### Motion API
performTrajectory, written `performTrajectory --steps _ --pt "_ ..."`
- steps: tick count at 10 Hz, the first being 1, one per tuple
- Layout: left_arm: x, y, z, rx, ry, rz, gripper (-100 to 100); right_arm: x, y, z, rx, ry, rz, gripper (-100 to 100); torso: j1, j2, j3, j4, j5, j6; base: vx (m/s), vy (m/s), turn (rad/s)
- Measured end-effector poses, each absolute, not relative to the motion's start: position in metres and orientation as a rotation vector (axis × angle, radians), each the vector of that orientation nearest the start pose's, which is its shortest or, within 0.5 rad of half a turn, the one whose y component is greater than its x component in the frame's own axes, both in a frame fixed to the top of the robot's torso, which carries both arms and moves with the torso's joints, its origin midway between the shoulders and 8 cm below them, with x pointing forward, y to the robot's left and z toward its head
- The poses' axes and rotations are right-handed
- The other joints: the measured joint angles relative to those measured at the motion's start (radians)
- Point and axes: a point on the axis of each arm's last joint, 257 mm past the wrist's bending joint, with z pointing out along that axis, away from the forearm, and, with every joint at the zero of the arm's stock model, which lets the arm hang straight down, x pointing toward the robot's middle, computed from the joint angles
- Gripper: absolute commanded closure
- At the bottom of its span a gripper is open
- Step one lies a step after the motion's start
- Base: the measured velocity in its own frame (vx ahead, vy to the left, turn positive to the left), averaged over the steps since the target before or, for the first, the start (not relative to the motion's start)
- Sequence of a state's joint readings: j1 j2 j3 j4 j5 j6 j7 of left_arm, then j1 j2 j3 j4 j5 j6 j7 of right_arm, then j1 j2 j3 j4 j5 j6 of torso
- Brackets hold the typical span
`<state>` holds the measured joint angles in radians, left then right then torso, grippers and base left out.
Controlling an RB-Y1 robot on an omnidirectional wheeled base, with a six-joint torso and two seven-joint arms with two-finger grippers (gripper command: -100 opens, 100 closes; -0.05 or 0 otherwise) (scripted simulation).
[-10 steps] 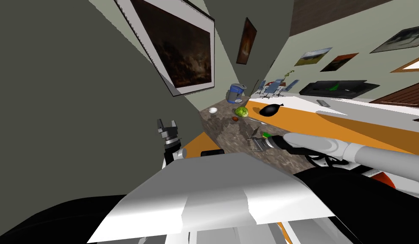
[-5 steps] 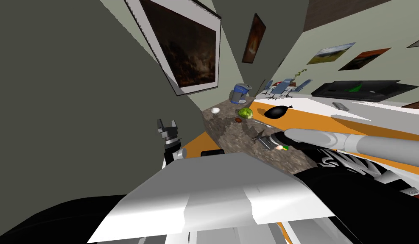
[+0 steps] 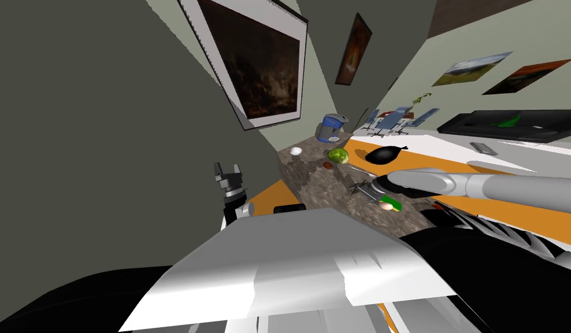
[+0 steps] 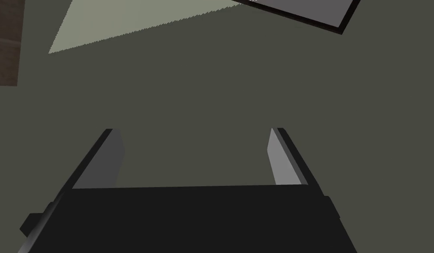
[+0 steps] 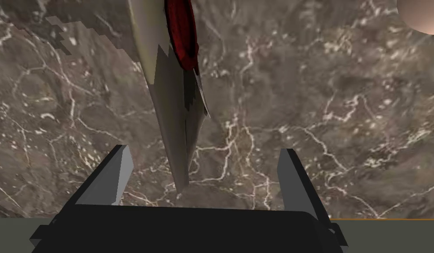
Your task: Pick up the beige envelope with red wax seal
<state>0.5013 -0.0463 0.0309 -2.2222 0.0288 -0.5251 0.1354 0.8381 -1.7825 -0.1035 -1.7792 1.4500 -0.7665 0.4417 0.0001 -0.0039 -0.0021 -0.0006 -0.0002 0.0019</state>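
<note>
The envelope point(image 5: 172, 114) is seen almost from its edge in the right wrist view: a thin, flat, long wedge, pale beige on one part and grey in the shade, with sharp corners. The seal point(image 5: 181, 30) on its face is a dark red, glossy lump. The narrow end of the envelope reaches in between the two fingers of the right gripper point(image 5: 206, 149), which are spread wide and touch it on neither side. I cannot tell if it rests on the stone or is above it.

Under it is the counter point(image 5: 321, 110), brown stone with fine white veins. A pale pink round thing point(image 5: 424, 15) is beside it.

In the head view this place is the near part of the counter, and a green leafy ball point(image 3: 338, 155) and a small white bowl point(image 3: 296, 151) stand farther away. The left gripper point(image 4: 194, 131) is upright at the left by the wall, fingers apart, holding nothing.
</note>
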Motion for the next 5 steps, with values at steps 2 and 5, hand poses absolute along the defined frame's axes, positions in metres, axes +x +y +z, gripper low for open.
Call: performTrajectory --steps 2,5 --pt "0.347 0.300 0.003 -0.782 0.530 -1.403 0 0.211 -0.565 -0.282 -2.707 1.699 -0.163 -100 0.000 0.001 0.001 0.000 0.000 0.001 0.004 -0.002 0.034" --pt "0.347 0.300 0.003 -0.782 0.530 -1.403 0 0.212 -0.579 -0.276 -2.765 1.695 -0.182 -100 0.000 0.001 0.001 0.000 0.000 0.000 0.006 -0.001 0.029"
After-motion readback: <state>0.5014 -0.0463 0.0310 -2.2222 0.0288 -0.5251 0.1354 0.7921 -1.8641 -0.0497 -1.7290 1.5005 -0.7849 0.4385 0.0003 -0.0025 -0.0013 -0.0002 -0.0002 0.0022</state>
